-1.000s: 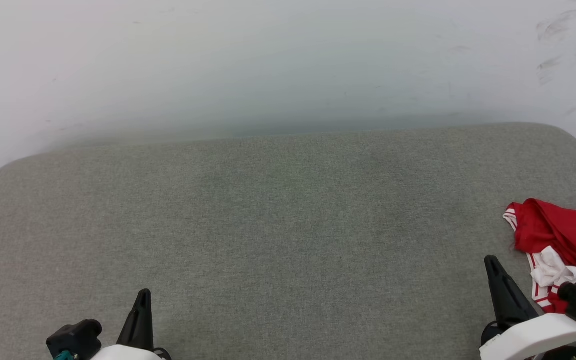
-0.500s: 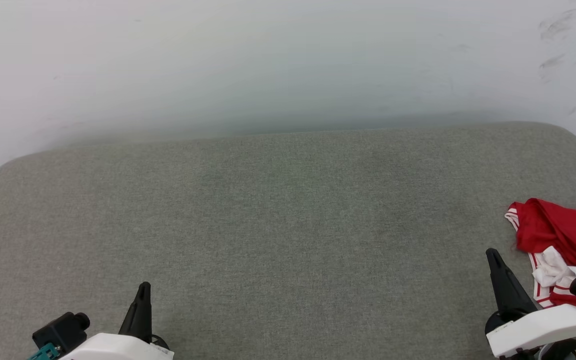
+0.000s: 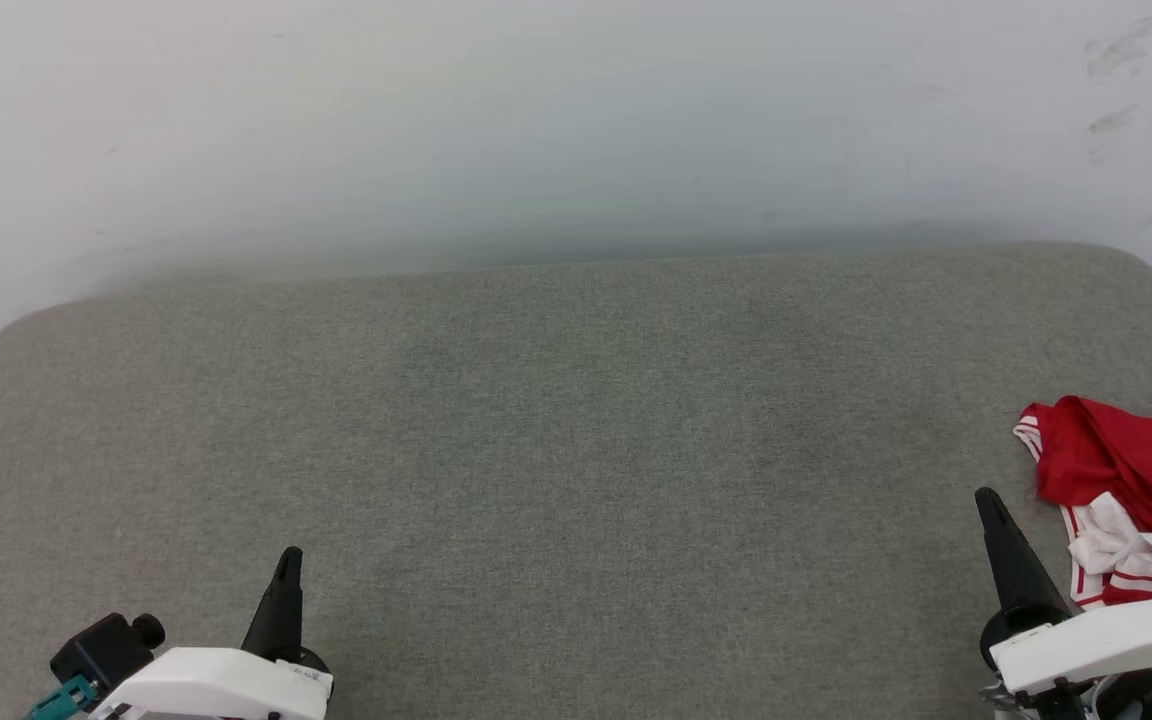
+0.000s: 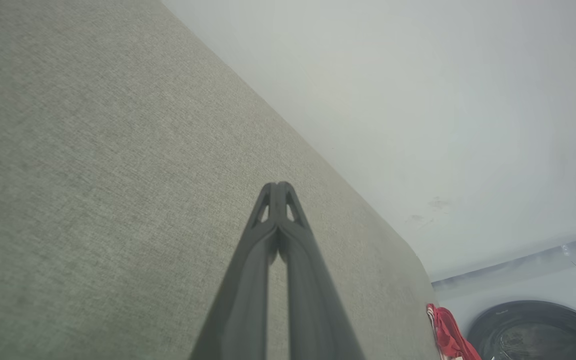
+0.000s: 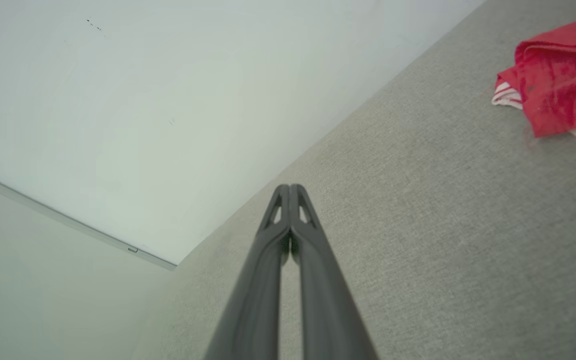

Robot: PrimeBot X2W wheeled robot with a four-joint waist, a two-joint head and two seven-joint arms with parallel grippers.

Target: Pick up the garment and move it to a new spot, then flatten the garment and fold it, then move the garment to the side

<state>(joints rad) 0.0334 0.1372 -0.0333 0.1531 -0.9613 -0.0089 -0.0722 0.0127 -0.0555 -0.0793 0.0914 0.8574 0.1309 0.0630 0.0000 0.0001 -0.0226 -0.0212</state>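
Note:
The red garment lies crumpled at the right edge of the grey cushioned surface, with a white sleeve and striped trim showing; part runs out of the head view. It also appears as the garment at the upper right of the right wrist view and as a small red garment far off in the left wrist view. My right gripper is shut and empty, just left of the garment and apart from it. My left gripper is shut and empty at the lower left, far from it.
A pale wall rises behind the surface's rounded back edge. A white machine with a round dark door stands beyond the surface's right end in the left wrist view. Bare grey fabric spans the middle.
Both grippers have moved slightly forward in the head view, staying at about the same height. The garment has not moved.

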